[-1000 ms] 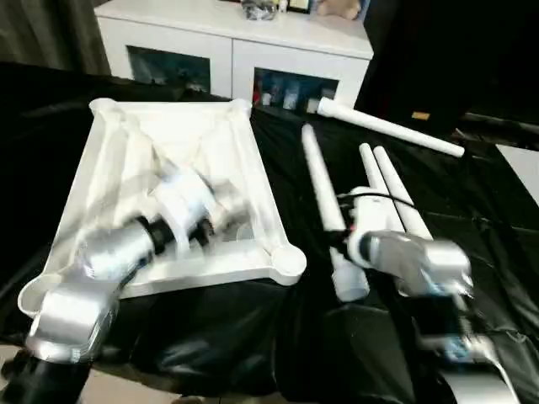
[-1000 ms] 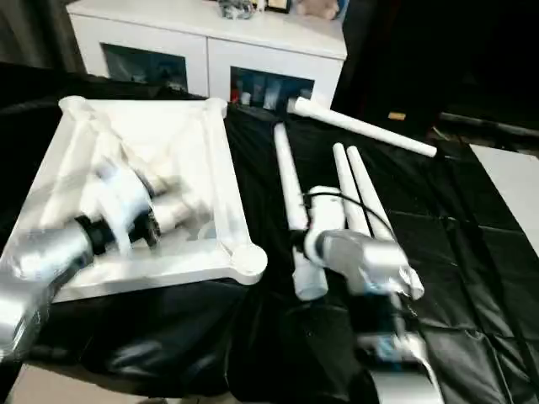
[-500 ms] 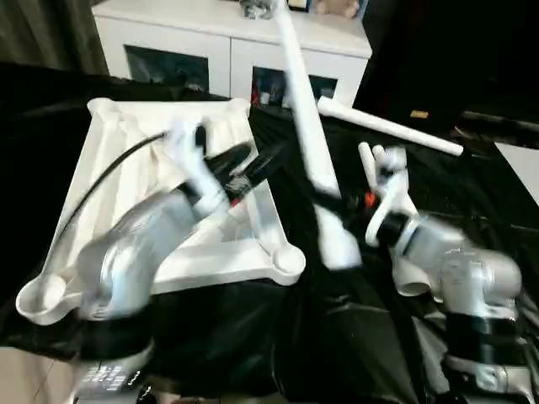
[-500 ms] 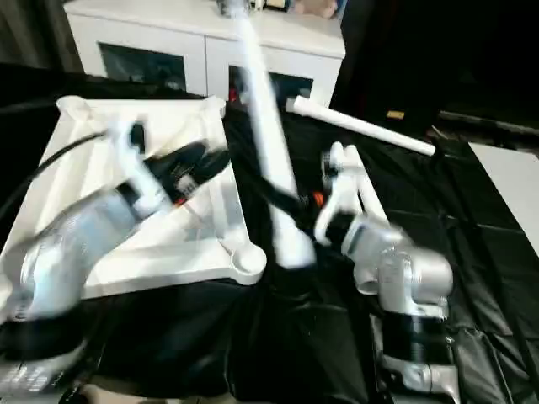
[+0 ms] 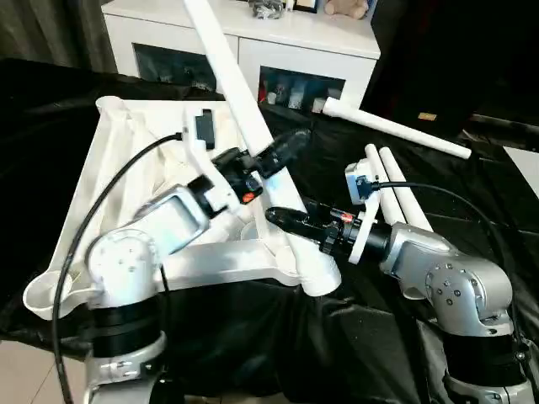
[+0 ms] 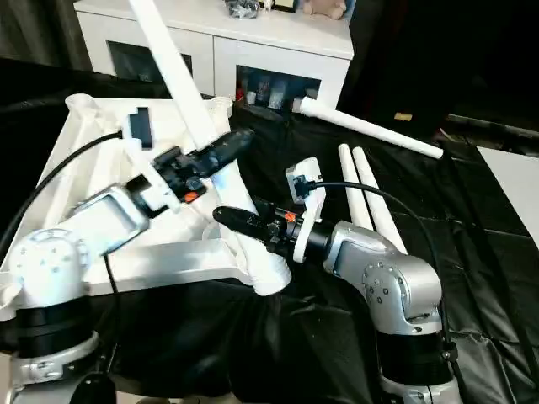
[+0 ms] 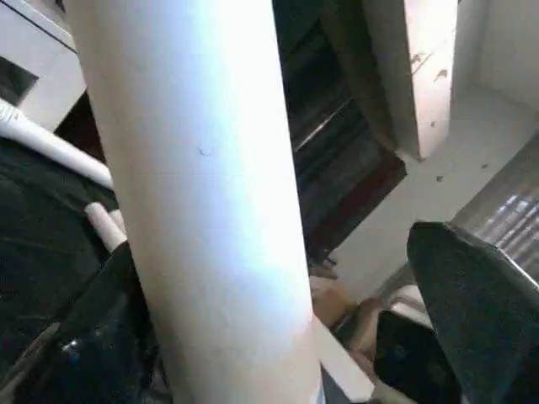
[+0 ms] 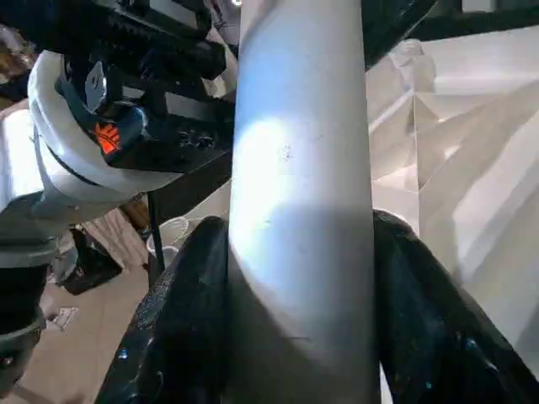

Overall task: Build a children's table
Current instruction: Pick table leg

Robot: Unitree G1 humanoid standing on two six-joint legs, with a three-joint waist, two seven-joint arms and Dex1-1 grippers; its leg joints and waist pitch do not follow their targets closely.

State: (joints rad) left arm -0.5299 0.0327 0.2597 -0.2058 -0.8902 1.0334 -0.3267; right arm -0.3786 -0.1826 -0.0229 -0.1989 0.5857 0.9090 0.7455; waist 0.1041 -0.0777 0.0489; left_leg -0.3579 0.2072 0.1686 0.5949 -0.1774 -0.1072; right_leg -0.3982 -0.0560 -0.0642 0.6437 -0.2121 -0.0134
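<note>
The white tabletop [image 5: 84, 185] lies upside down on black cloth, ribs up. One long white leg [image 5: 227, 76] stands tilted, its thick end [image 5: 320, 279] down at the tabletop's near right corner. My right gripper [image 5: 283, 219] is shut on this leg's lower part; both black fingers [image 8: 185, 320] press the leg [image 8: 303, 210]. Higher up, my left gripper [image 5: 290, 145] is open around the same leg [image 7: 202, 168]: one finger lies against it, the other finger [image 7: 472, 286] stands apart. Two more legs [image 5: 396, 189] lie side by side, and another leg [image 5: 396, 135] lies behind them.
A white cabinet with dark glass doors [image 5: 253, 50] stands behind the work, small items on its top. Black cloth [image 5: 253, 337] covers the surface and hangs over the near edge. A black cable [image 5: 101, 210] loops from my left wrist.
My right gripper has lifted one leg off the cloth and swung it up to a tilt at the tabletop's near right corner. My left arm rose a little over the tabletop, and the leg came to it.
</note>
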